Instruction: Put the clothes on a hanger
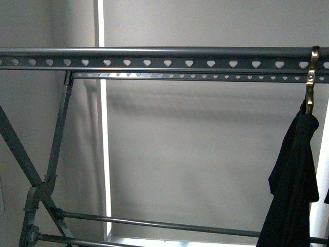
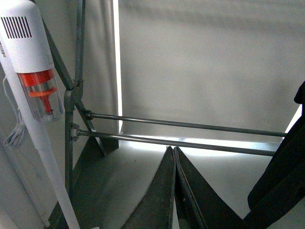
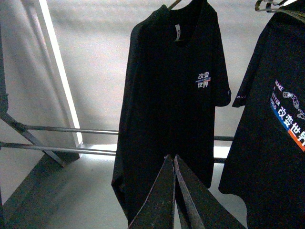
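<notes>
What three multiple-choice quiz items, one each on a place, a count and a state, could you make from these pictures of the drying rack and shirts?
1. In the front view, where does the black T-shirt hang on the drying rack?
A. far left
B. middle
C. far right

2. How many black shirts show in the right wrist view?
A. one
B. two
C. four

3. How do the right end effector jaws stand?
A. closed together, holding nothing
C. clamped on a shirt
B. spread wide

Answers:
1 C, its hook sits over the top rail at the right edge.
2 B, one shirt hangs in the centre and a second shirt beside it.
3 A, the fingertips meet with nothing between them.
</notes>
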Robot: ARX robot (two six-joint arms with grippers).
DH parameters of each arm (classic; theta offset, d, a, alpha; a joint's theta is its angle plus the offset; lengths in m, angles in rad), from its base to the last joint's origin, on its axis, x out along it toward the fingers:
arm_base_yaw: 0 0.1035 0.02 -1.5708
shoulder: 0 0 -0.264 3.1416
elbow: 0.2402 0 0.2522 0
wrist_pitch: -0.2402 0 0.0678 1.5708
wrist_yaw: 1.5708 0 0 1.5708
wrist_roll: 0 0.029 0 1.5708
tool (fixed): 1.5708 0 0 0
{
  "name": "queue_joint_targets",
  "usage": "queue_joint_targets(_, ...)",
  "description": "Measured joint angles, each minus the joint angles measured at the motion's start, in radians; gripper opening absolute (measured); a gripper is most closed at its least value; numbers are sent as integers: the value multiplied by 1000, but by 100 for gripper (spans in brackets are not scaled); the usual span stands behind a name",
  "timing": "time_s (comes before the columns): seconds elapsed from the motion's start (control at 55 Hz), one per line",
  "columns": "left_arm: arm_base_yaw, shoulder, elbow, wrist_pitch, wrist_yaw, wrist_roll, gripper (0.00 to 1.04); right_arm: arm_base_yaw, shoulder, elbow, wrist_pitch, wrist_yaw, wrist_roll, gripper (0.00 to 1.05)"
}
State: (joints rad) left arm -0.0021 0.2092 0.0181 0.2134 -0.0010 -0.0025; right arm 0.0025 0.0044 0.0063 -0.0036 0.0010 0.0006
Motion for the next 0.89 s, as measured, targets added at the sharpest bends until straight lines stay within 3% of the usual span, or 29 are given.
queue_joint_targets(0.164, 0, -45, 0, -45, 0, 0, 4, 0, 0, 0, 0, 0, 0, 2)
queue_joint_targets(0.236, 0, -164, 0, -194, 1, 0, 4, 0, 0, 0, 0, 1, 0, 2)
queue_joint_targets(0.382, 0, -204, 0, -209, 1, 0, 4, 0, 0, 0, 0, 0, 0, 2)
queue_joint_targets(0.727, 0, -205, 0, -211, 1, 0, 4, 0, 0, 0, 0, 0, -1, 78)
queue_joint_targets(0.818, 0, -205, 0, -211, 1, 0, 23, 0, 0, 0, 0, 0, -1, 98)
queue_joint_targets(0.891, 0, -205, 0, -211, 1, 0, 33, 0, 0, 0, 0, 0, 0, 98)
